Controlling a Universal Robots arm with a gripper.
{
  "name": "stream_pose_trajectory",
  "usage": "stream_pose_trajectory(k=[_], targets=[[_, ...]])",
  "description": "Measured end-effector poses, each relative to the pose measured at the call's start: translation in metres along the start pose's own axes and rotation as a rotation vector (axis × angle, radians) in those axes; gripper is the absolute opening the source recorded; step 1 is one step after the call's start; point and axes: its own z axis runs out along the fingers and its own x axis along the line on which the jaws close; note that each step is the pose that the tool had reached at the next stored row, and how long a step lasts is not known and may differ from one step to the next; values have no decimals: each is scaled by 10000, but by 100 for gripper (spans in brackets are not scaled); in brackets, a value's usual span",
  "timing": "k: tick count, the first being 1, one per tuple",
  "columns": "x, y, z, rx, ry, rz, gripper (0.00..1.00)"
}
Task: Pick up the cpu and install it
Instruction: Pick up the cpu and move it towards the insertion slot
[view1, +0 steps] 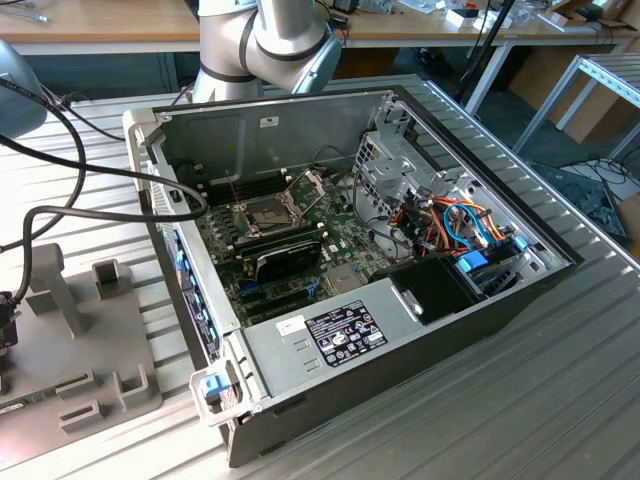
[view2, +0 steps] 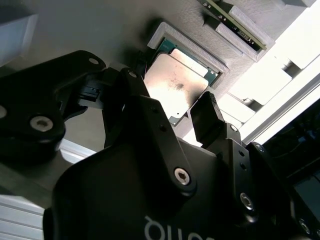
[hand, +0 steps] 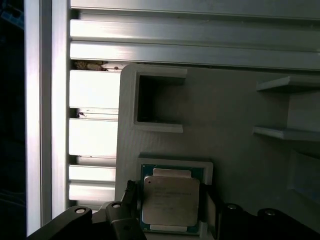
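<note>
I see one cpu (hand: 171, 200) seated in one grey holder (view1: 90, 350), at eight o'clock from the case (view1: 270, 130) in the exterior view. My claw (view2: 169, 95) is spread open, its two fingers (view2: 205, 117) flanking the chip.

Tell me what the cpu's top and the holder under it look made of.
The cpu top looks like dull metal: silver-grey, with a soft sheen in both wrist views. Its edge is green, likely circuit board. The holder looks like matte grey plastic, perhaps printed: fine lines run along its rim.
</note>
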Motion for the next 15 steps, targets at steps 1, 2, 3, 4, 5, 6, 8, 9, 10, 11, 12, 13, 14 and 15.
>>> stream_pose_trajectory(k=[1,2,3,4,5,6,8,9,10,11,12,13,14,15], targets=[[0,0,0,0,1,8,63],[0,0,0,0,1,8,63],[0,0,-2,-2,-1,9,63],[-1,0,-6,-2,-1,9,63],[0,0,-14,-1,0,9,63],[0,-1,-20,-1,0,8,63],[0,-1,-23,-1,-1,8,63],[0,-1,-24,-1,0,8,63],[0,-1,-25,-1,-1,9,63],[0,-1,-26,-1,0,8,63],[0,-1,-27,0,0,8,63],[0,-1,-27,-1,0,9,63],[0,-1,-27,-1,0,17,63],[1,-1,-27,-1,2,45,63]])
